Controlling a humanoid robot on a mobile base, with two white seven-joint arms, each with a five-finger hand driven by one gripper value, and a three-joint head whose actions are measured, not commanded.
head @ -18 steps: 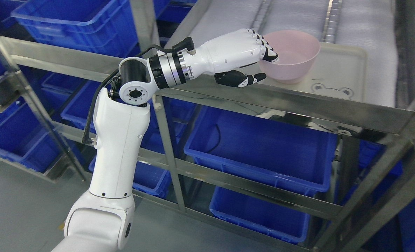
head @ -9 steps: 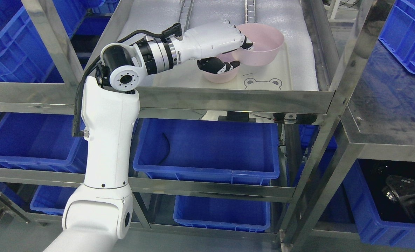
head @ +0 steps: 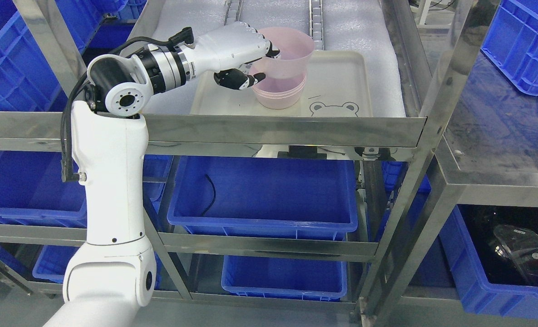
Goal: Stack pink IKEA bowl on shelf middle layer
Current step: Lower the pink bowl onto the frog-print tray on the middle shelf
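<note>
- The left hand (head: 244, 56) reaches over the steel shelf rail (head: 278, 129) from the lower left, its fingers (head: 262, 45) hooked over the near rim of a pink bowl (head: 289, 54) and its thumb (head: 241, 81) pressed against the bowl's outer wall, so the rim is pinched between them.
- The held pink bowl sits directly above a second pink bowl (head: 280, 93), its base still just above the mouth of the lower one.
- The second pink bowl rests on a cream tray (head: 341, 77) with a bear face printed near its front edge.
- The tray lies on white foam padding (head: 364, 27) that covers this shelf layer.
- The white left arm (head: 110, 190) rises in front of the shelf frame, with a black cable running along its elbow joint.
- Below the tray, a large blue bin (head: 264, 204) fills the next layer down, and a smaller blue bin (head: 287, 277) sits on the layer beneath.
- More blue bins show at the left and right edges.
</note>
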